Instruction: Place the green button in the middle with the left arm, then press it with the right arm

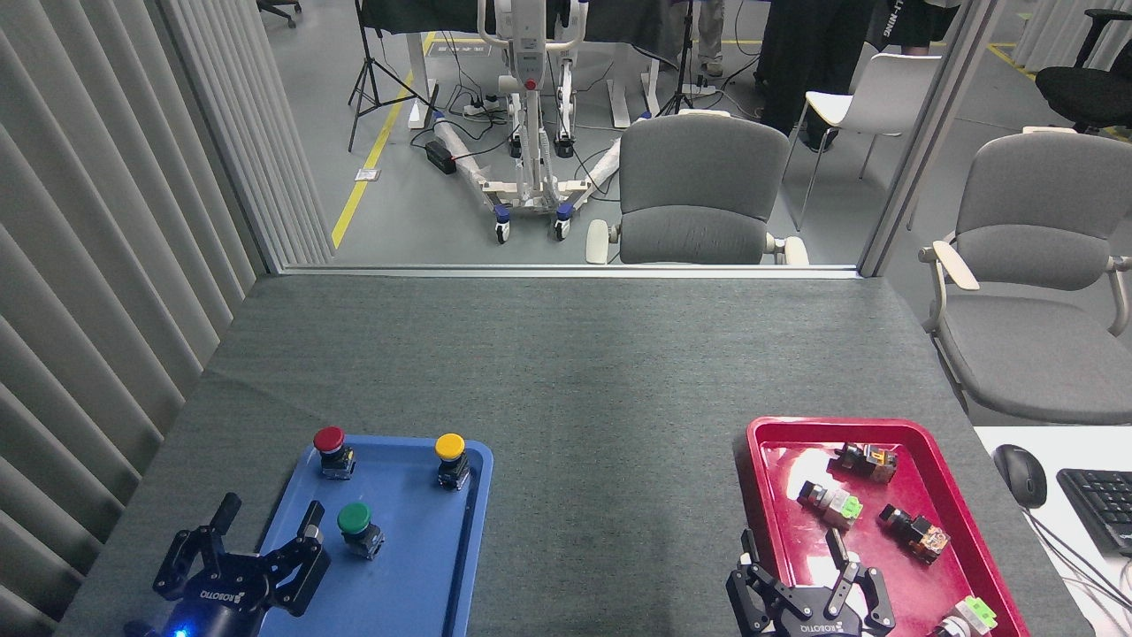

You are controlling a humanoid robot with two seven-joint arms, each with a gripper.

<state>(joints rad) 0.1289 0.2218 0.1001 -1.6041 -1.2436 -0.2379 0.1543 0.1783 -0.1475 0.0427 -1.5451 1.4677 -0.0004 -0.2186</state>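
Observation:
The green button (356,525) stands upright in the blue tray (424,566), just left of its middle. My left gripper (267,512) is open at the tray's left rim, just left of the green button and apart from it, with nothing between its fingers. The middle (610,495) is bare dark grey cloth between the two trays. At the bottom edge my right gripper (792,541) is open and empty over the left front part of the red tray (761,442).
A red-capped button (331,448) and a yellow-capped button (451,457) stand at the back of the blue tray. Several small switch parts (831,502) lie in the red tray. A mouse (1020,473) and keyboard (1101,509) sit off the table's right edge.

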